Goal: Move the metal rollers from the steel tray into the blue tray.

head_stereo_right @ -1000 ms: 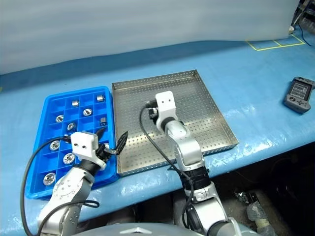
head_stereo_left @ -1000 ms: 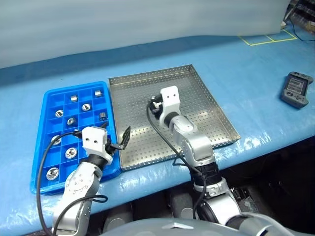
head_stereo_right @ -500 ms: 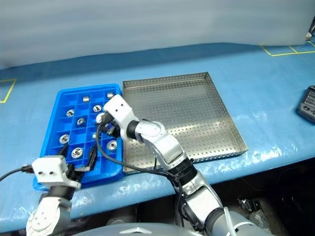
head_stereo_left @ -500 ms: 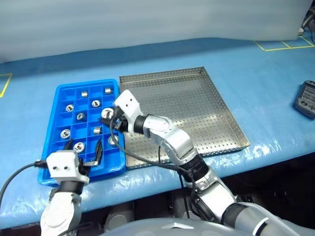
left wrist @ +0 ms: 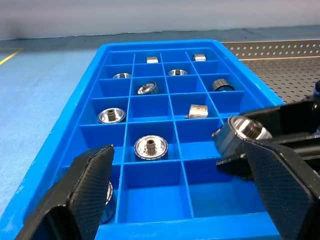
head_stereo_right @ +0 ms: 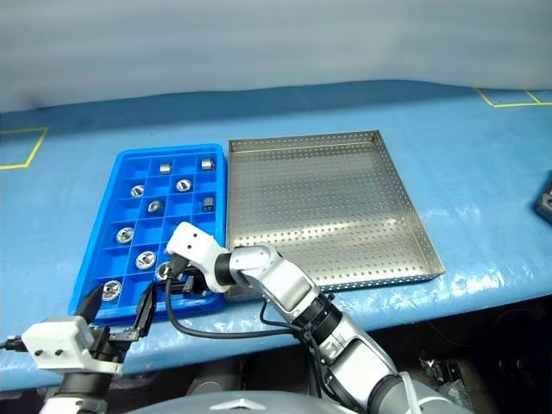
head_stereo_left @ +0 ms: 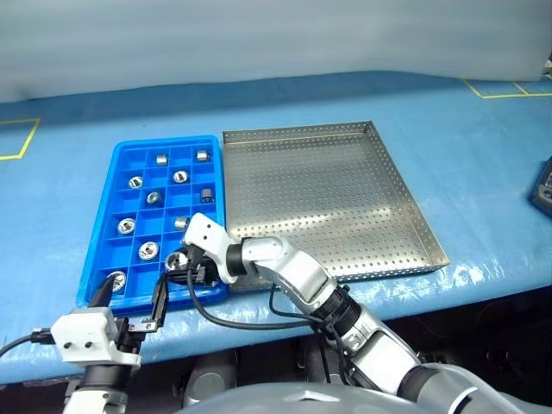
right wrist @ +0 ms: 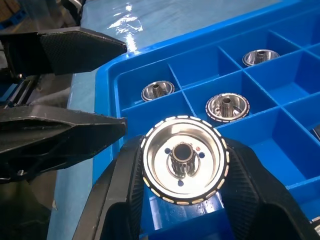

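The blue tray lies on the left with several metal rollers in its compartments. My right gripper is shut on one shiny roller, held just above the tray's near right compartments. My left gripper hangs open at the tray's near edge, nothing between its fingers. The held roller sits in front of its right finger. To the right of the blue tray, the steel tray has a bare perforated floor.
Both trays rest on a table under a blue cover marked with yellow tape. A dark handheld device lies at the far right. The table's front edge runs just below the trays.
My right gripper has swung left from the steel tray to the blue tray's near side, carrying the roller. My left gripper has drawn back to the tray's near edge. The view has also shifted.
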Robot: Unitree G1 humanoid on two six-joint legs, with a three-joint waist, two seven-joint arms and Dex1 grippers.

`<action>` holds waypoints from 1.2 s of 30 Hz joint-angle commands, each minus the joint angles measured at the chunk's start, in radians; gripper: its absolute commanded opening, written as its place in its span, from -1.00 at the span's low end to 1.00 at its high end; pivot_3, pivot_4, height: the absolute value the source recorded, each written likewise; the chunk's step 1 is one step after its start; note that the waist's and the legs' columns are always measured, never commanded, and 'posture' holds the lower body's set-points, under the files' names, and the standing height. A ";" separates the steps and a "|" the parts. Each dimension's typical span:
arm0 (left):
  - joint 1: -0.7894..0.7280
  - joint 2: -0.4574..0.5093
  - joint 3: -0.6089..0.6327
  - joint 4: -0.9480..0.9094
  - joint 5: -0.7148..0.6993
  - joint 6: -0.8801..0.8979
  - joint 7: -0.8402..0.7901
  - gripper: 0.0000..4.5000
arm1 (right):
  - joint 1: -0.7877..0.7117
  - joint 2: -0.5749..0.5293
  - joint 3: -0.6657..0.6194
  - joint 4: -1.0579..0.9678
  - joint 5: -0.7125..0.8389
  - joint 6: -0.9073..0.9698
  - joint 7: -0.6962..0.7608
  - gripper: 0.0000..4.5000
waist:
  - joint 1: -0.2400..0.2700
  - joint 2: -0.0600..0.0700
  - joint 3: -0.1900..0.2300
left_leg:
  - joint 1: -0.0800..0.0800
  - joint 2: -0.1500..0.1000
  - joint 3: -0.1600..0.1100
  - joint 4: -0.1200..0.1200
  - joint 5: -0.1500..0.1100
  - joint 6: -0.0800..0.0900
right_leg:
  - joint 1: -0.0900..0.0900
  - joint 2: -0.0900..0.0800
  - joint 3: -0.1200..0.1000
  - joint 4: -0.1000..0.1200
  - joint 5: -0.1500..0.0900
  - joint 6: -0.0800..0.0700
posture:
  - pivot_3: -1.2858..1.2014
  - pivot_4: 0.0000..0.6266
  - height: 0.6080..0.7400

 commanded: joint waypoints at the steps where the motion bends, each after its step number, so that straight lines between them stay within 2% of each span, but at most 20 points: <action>1: -0.017 0.037 -0.013 -0.030 -0.014 0.025 -0.028 1.00 | 0.019 -0.002 0.003 0.006 -0.030 0.013 -0.040 0.13 | 0.000 0.000 0.000 | 0.000 0.000 0.000 0.000 0.000 0.000 | 0.000 0.000 0.000 0.000 0.000 0.000 | 0.18 -0.52 1.00; 7: -0.049 0.077 -0.005 -0.016 -0.047 0.058 -0.047 1.00 | 0.034 0.005 -0.028 -0.006 -0.023 0.032 -0.061 0.95 | 0.003 0.002 -0.004 | 0.001 0.000 0.000 0.001 0.000 0.000 | 0.002 -0.001 0.000 0.000 0.000 0.000 | 0.16 -0.52 1.00; 8: -0.060 0.085 -0.006 -0.013 -0.054 0.064 -0.052 1.00 | 0.035 0.004 -0.030 -0.008 -0.030 0.029 -0.070 0.99 | 0.003 0.002 -0.005 | 0.001 -0.001 0.000 0.002 0.000 0.000 | 0.003 -0.001 0.000 0.000 0.000 0.000 | 0.14 -0.52 1.00; 12: -0.093 0.104 -0.014 -0.009 -0.068 0.085 -0.063 1.00 | 0.042 0.000 -0.060 -0.027 -0.036 0.020 -0.097 0.99 | 0.001 0.002 -0.006 | 0.002 -0.001 0.000 0.002 0.000 0.000 | 0.003 -0.001 0.000 0.001 0.000 0.000 | 0.13 -0.52 1.00; 18: -0.192 0.176 -0.039 0.007 -0.085 0.161 -0.103 1.00 | 0.081 0.015 -0.287 -0.142 0.042 -0.052 -0.189 0.99 | -0.013 0.001 -0.006 | 0.001 -0.001 0.000 0.002 0.000 0.000 | 0.002 -0.001 0.000 0.000 0.000 0.000 | 0.07 -0.52 1.00; 21: -0.257 0.222 -0.041 0.018 -0.091 0.201 -0.127 1.00 | 0.092 -0.012 -0.354 -0.180 0.021 -0.118 -0.238 0.99 | -0.034 0.002 -0.005 | 0.001 -0.001 0.000 0.001 0.000 0.000 | 0.001 0.000 0.000 0.000 0.000 0.000 | 0.04 -0.52 1.00; 27: -0.461 0.275 -0.024 0.048 -0.097 0.300 -0.120 1.00 | 0.141 -0.144 -0.428 -0.281 0.016 -0.101 -0.249 0.99 | -0.063 0.002 -0.005 | 0.001 -0.001 0.000 0.000 0.000 0.000 | 0.001 0.000 0.001 0.000 0.001 0.000 | -0.04 -0.52 1.00; 33: -0.691 0.274 -0.026 0.120 -0.027 0.417 -0.017 1.00 | 0.233 -0.299 -0.490 -0.410 0.046 0.014 -0.238 0.99 | -0.090 0.002 -0.005 | 0.001 -0.001 0.002 0.002 0.000 0.000 | 0.002 0.000 0.003 0.000 0.003 0.003 | -0.08 -0.52 1.00; 36: -0.756 0.270 -0.030 0.155 0.008 0.462 0.020 1.00 | 0.264 -0.350 -0.493 -0.449 0.042 0.051 -0.241 0.99 | -0.111 0.002 -0.006 | 0.002 -0.001 0.003 0.002 0.000 0.000 | 0.002 0.000 0.005 0.000 0.004 0.004 | -0.10 -0.52 1.00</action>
